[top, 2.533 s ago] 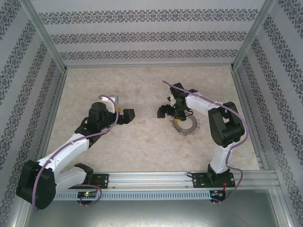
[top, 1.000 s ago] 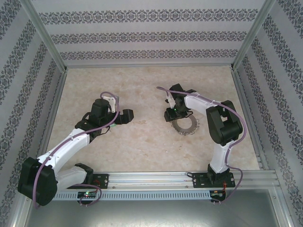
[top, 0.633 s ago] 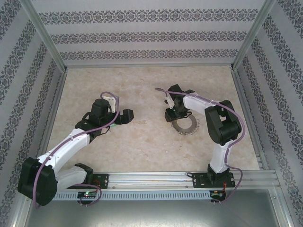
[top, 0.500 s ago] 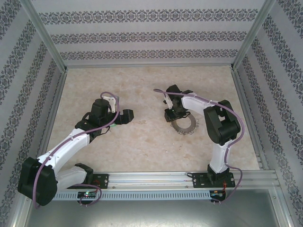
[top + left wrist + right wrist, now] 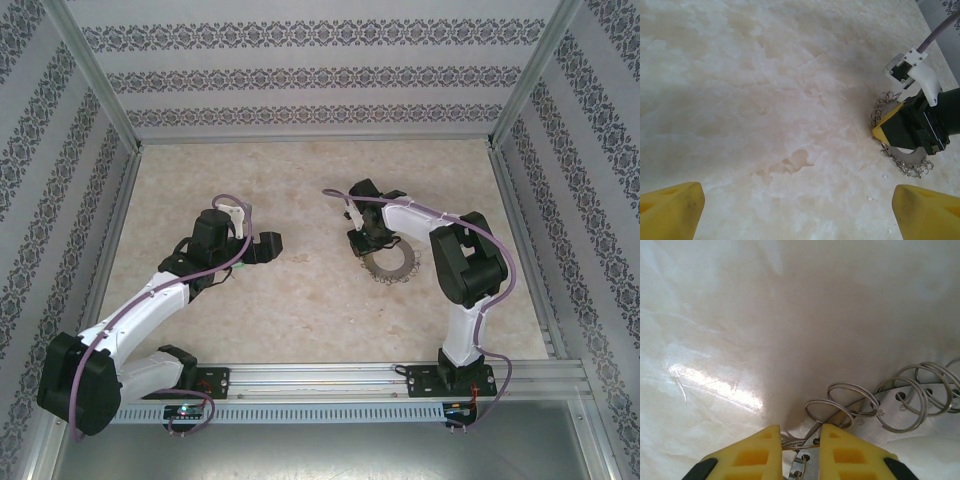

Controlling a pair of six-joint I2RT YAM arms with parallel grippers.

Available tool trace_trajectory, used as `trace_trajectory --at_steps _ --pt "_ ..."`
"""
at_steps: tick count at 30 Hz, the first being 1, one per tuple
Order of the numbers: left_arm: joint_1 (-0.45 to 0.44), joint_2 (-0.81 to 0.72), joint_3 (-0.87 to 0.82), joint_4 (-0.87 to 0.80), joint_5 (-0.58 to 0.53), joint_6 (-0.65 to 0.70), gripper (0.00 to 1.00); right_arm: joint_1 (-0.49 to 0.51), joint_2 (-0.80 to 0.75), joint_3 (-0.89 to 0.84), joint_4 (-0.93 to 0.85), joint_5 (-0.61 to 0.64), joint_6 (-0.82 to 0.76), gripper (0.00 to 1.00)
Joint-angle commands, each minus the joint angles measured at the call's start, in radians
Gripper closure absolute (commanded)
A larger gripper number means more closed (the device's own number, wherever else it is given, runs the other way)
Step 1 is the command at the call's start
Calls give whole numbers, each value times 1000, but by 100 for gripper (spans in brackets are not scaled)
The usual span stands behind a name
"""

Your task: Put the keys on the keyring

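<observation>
The marble table (image 5: 300, 320) is boxed in by aluminium rails (image 5: 112, 200) and patterned walls (image 5: 320, 80) on the left, far and right sides. The keyring (image 5: 393, 267) lies flat on the marble right of centre, well off every rail and near the right arm (image 5: 458, 262). The right gripper (image 5: 363, 243) is tipped down onto the ring's far-left edge. The left gripper (image 5: 270, 246) is raised, left of centre, pointing toward the ring and well apart from it, with bare marble between them. The far half of the table is open room.

In the left wrist view, the yellow pads (image 5: 670, 210) sit in the two bottom corners, spread wide with nothing between them. This view catches the right gripper side-on, its yellow tip on the ring, with small wire loops fringing out on both sides.

In the right wrist view, the yellow fingers (image 5: 757, 450) are pressed nearly together, still part open around thin wire strands of the keyring at their tips. Small split rings (image 5: 900, 395) and flat silvery pieces with holes lie just to the right. I cannot tell whether those pieces are keys.
</observation>
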Motion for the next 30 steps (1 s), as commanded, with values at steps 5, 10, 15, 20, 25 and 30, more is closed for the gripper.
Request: trace_trajectory --at_steps 5,10,15,20,25,30 --pt "-5 -28 -6 -26 -6 20 3 4 -36 -40 -20 -40 -15 74" --pt "-5 -40 -9 -33 -11 24 3 -4 -47 -57 -12 -91 -19 69" --pt "-5 -49 -15 -37 -16 26 3 -22 -67 -69 -5 -150 -38 72" --pt "-5 -50 -13 -40 -15 26 3 -42 -74 -66 -9 -241 -71 70" --pt "-4 -53 -9 -48 -22 31 2 -56 -67 -60 -26 -268 -111 66" --pt "-5 -51 -7 -51 -24 32 2 -66 -58 -62 -26 -281 -129 64"
